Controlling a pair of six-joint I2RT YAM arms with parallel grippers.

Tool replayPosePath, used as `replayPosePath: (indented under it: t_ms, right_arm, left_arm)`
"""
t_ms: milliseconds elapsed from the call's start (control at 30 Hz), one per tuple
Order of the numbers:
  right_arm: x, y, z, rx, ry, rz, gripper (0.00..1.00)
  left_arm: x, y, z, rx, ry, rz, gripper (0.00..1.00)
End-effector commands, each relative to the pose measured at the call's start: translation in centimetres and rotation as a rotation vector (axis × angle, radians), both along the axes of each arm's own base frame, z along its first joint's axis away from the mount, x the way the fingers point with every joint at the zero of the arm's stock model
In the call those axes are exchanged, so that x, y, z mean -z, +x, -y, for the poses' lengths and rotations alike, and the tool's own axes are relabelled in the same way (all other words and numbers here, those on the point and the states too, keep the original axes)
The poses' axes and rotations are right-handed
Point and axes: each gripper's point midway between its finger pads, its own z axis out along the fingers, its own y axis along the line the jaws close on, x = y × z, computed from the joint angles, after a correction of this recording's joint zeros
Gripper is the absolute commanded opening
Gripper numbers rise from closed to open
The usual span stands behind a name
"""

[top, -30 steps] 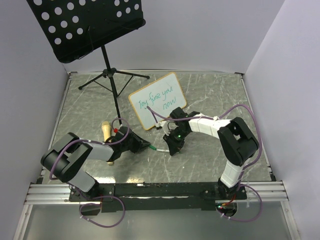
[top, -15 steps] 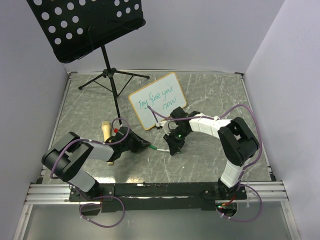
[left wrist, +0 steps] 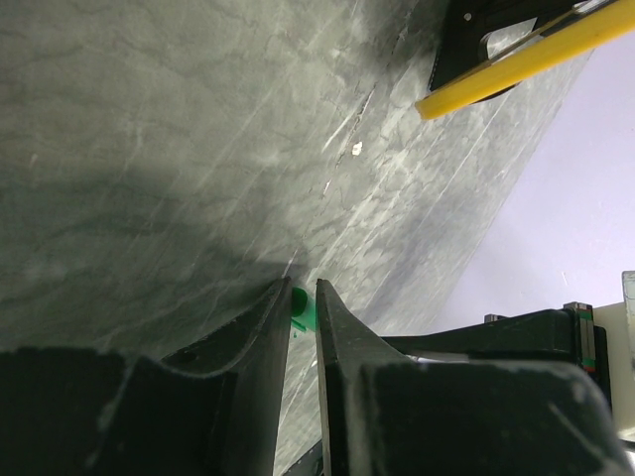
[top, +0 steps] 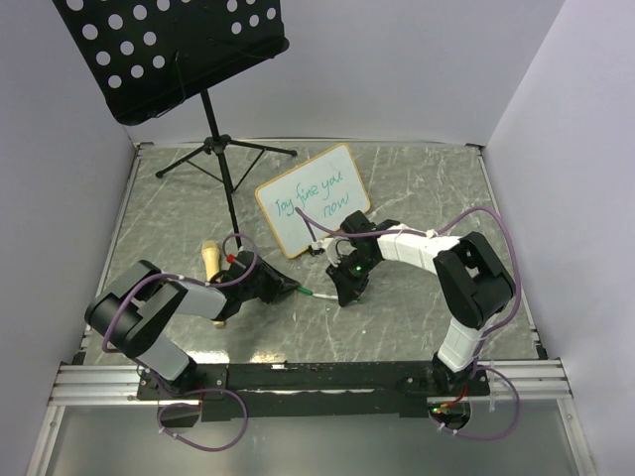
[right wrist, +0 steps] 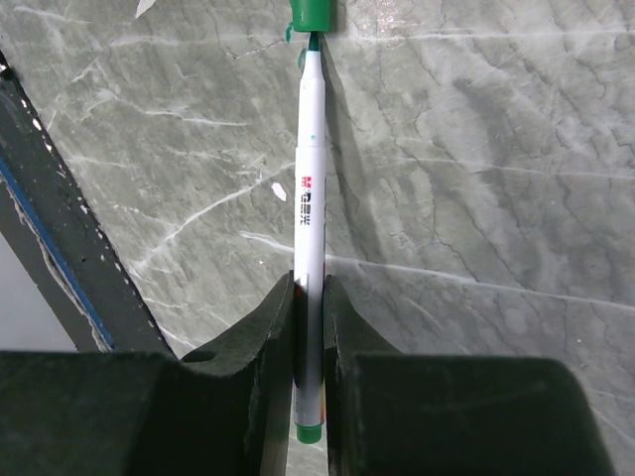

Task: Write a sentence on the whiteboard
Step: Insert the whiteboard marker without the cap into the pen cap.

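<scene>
From overhead I have the whiteboard [top: 314, 198] just past the two grippers, about mid-table. It is turned so its long edges climb toward the right, and green handwriting runs across its face. Whether it lies flat or leans I cannot tell. Its near corner sits close to the right arm's wrist, and a purple cable [top: 306, 226] loops across that corner. The right gripper [top: 341, 295] is low over the table [top: 407, 317], closed down so that both fingers [right wrist: 268, 337] press on the white barrel of the marker [right wrist: 308, 188] near its back end. The marker points straight out from it, green tip right at the mouth of the green cap [right wrist: 312, 12]. The left gripper [top: 294, 289] faces it from the other side, its jaws drawn almost together and pinching that cap, which shows as a green stub between the finger ends in the left wrist view. The two grippers are near each other but apart, with the marker lying between them. Open grey surface runs from the right arm out to the metal rim [top: 508, 248], and there is more between the grippers and the base rail [top: 317, 375]. On the left it is tighter. A tan wooden piece [top: 210, 260] lies just beside the left forearm, and the near leg of the music stand [top: 169, 50] comes down close to the whiteboard's left edge. White walls [top: 397, 69] close off three sides.
</scene>
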Motion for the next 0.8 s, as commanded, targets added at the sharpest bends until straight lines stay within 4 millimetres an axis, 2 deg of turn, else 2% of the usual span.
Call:
replayPosePath:
  t_ms: [0,767]
  right_arm:
    - [-1.49,0.34,-0.08,-0.004,0.043,0.035,0.0]
    - [-1.83,0.54,-0.19,0.002,0.06,0.032,0.0]
  left_arm:
    - [4.26,-2.65,-2.24,-0.007,0.116,-0.132,0.24]
    - [4.42,-2.78,-2.2,-0.001,0.12,-0.137,0.24]
